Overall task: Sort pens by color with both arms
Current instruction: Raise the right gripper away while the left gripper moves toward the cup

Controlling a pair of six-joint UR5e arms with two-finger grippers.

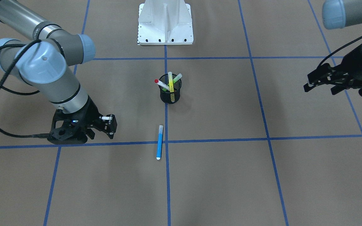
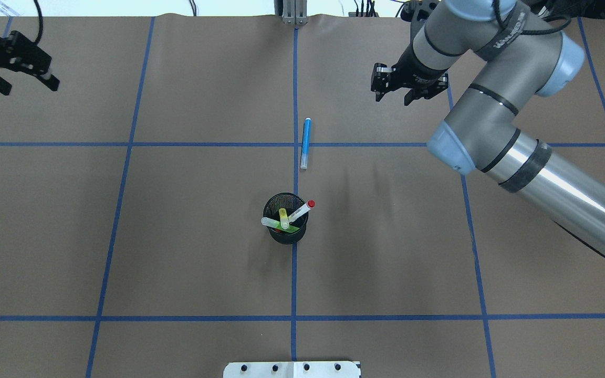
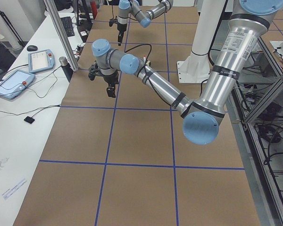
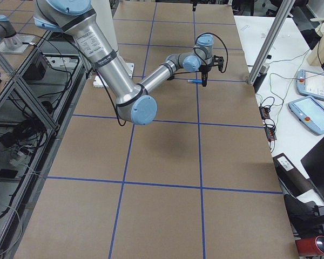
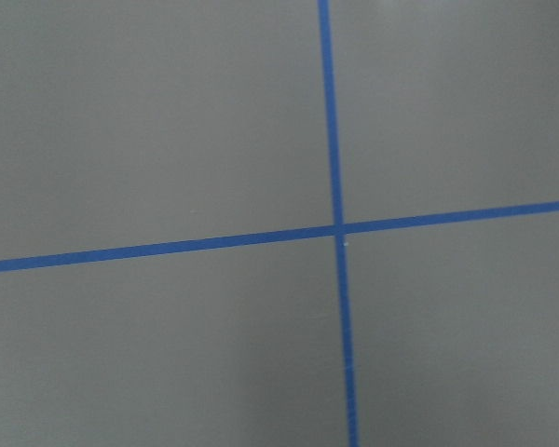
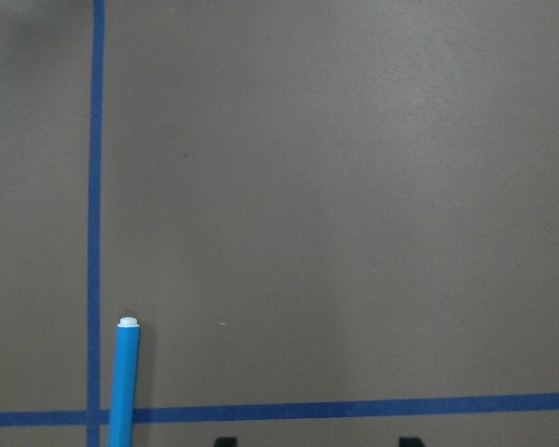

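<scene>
So far only the blue pen (image 2: pixel 305 143) is laid out, centre frame — three pens (image 2: pixel 284 218) are left in the cup (image 2: pixel 285 239); left gripper (image 2: pixel 27 86) and right gripper (image 2: pixel 393 98) are spread, empty.

On the table (image 2: pixel 176 236), the cup (image 2: pixel 281 239) stands centrally before the pedestal (image 2: pixel 292 369) with three pens (image 2: pixel 283 218) leaning in it, a fourth pen (image 2: pixel 305 143) lies flat beyond it, the right gripper (image 2: pixel 392 98) hangs to that pen's right, and the left gripper (image 2: pixel 28 87) hangs far left.
</scene>
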